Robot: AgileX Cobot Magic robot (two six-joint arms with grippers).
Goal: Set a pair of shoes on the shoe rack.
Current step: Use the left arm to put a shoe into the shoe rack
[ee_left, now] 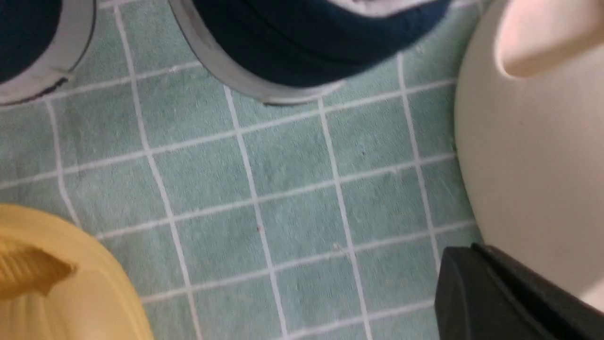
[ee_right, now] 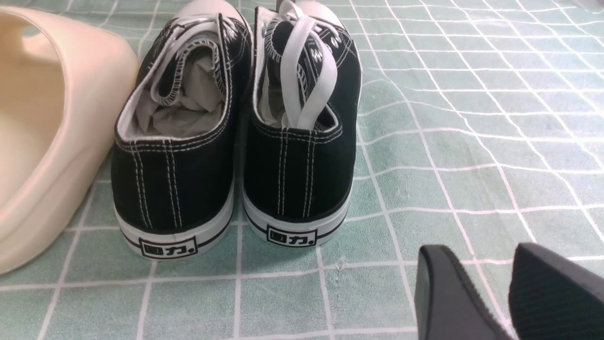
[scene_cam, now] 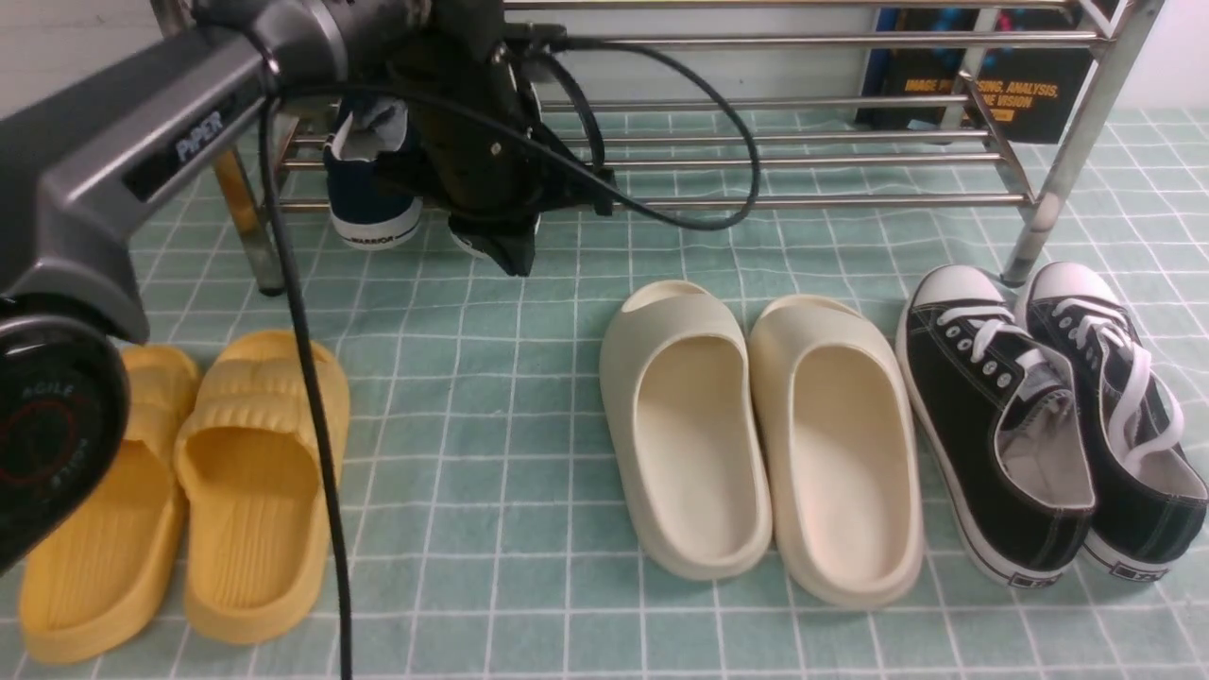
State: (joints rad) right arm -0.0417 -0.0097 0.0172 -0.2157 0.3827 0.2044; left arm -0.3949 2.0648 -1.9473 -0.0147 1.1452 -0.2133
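One navy shoe [scene_cam: 373, 194] rests on the left end of the silver shoe rack's [scene_cam: 812, 200] lowest tier, its white heel poking out past the front tube. The other navy shoe is mostly hidden behind my left gripper [scene_cam: 496, 250], which hangs just in front of that tier. In the left wrist view both navy shoes [ee_left: 302, 42] [ee_left: 28, 38] show their white soles above the green mat. My left gripper [ee_left: 465, 255] there has its fingers pressed together, empty. My right gripper [ee_right: 476, 255] is open over the mat, behind the heels of the black sneakers.
On the green checked mat in front of the rack lie yellow slides [scene_cam: 179, 491] at left, cream slides [scene_cam: 756, 425] in the middle and black lace-up sneakers [scene_cam: 1039, 416] at right. A dark book [scene_cam: 992, 85] leans behind the rack's right end.
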